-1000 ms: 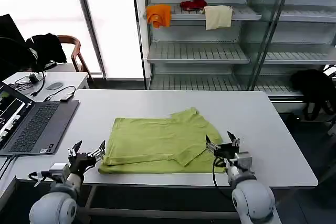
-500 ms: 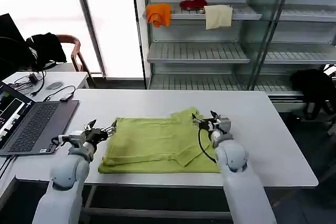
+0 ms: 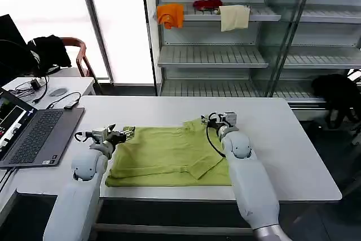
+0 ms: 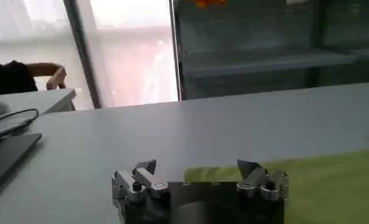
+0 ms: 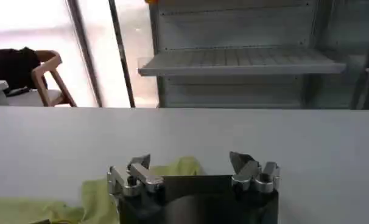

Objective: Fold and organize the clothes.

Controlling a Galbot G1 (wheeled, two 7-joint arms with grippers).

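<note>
The lime T-shirt [image 3: 169,152] lies partly folded and flat on the white table [image 3: 282,134], with a sleeve flap sticking out at its far right. My left gripper [image 3: 120,134] is open at the shirt's far left corner, fingers low over the table; in the left wrist view the gripper [image 4: 196,166] has the lime cloth [image 4: 330,182] just ahead between its fingers. My right gripper [image 3: 218,119] is open at the far right sleeve; in the right wrist view the gripper [image 5: 190,161] straddles a raised fold of the shirt [image 5: 186,166]. Neither gripper holds anything.
An open laptop [image 3: 34,132] sits at the table's left end with cables behind it. A metal shelf unit [image 3: 214,55] behind the table carries orange [image 3: 171,15], red [image 3: 207,4] and cream [image 3: 234,17] cloths. A chair with a black garment [image 3: 51,49] stands far left.
Both arms have reached forward from the table's near edge to the shirt's far edge, the left to the far left corner, the right to the far right sleeve. The shirt has not moved.
</note>
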